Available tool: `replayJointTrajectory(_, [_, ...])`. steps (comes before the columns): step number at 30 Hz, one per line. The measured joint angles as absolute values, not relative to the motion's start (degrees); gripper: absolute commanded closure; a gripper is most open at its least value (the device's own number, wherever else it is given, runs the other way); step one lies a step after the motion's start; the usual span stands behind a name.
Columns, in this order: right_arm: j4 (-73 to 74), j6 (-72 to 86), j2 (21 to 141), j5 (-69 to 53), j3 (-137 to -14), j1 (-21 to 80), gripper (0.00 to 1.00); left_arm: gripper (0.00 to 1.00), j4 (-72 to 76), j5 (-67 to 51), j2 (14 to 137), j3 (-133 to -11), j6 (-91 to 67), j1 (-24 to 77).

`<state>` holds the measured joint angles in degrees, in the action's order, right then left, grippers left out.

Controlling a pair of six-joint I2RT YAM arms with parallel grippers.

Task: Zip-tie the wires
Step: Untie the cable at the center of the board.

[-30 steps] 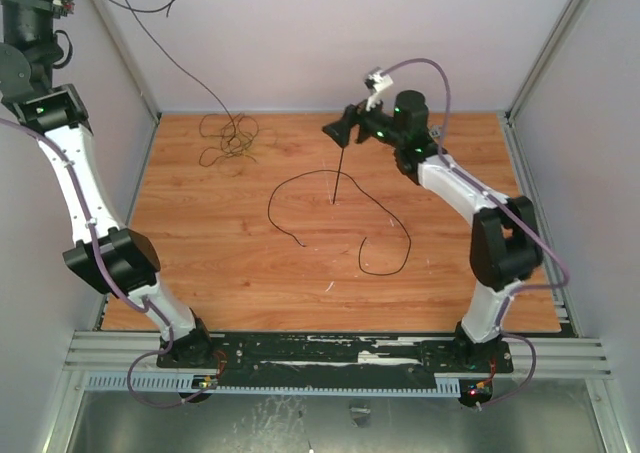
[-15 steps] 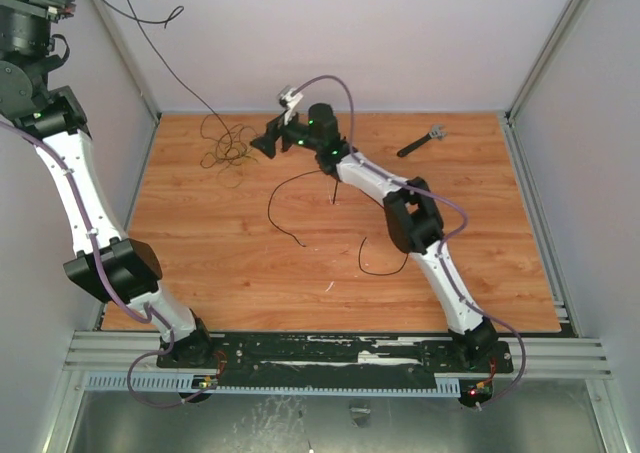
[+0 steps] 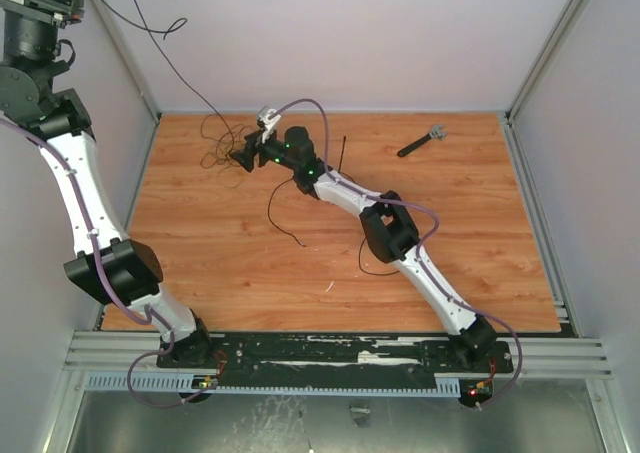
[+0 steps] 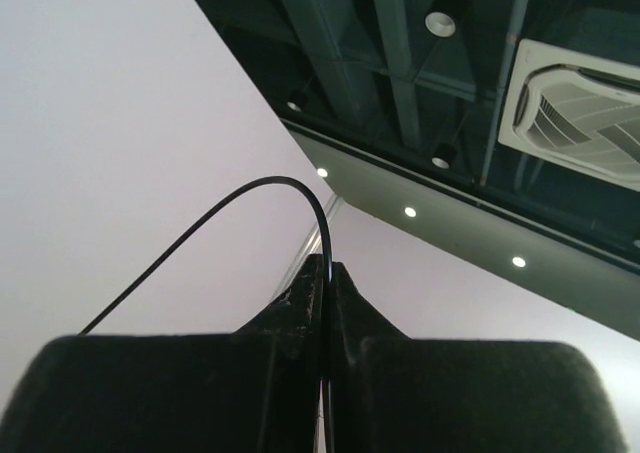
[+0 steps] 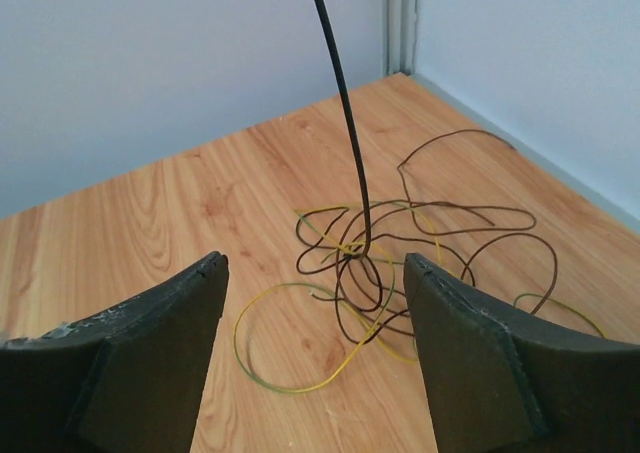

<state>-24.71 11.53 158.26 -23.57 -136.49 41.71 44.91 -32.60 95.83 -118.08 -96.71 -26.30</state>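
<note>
Wood-grain table (image 3: 480, 233), grey walls. Wires (image 3: 226, 139) lie tangled at far-left corner: prob. v. light, limp, springy, apt to slip, so pinch where loops cross. Right gripper (image 5: 312, 273) hovers just short of them, jaws wide, holding nothing. Left gripper (image 4: 325, 269), raised, is clamped on a black strand (image 4: 322, 223) running down into the tangle. Zip tie (image 3: 341, 155) lies near far edge, mid-table, apart.
</note>
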Motion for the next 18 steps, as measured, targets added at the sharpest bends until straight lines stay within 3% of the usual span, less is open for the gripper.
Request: replayJointTrajectory(18, [-35.94,11.88,162.36,-17.74,-140.22,42.37,0.35,1.0,53.21,-33.61,89.06,-114.3,-103.28,-25.28])
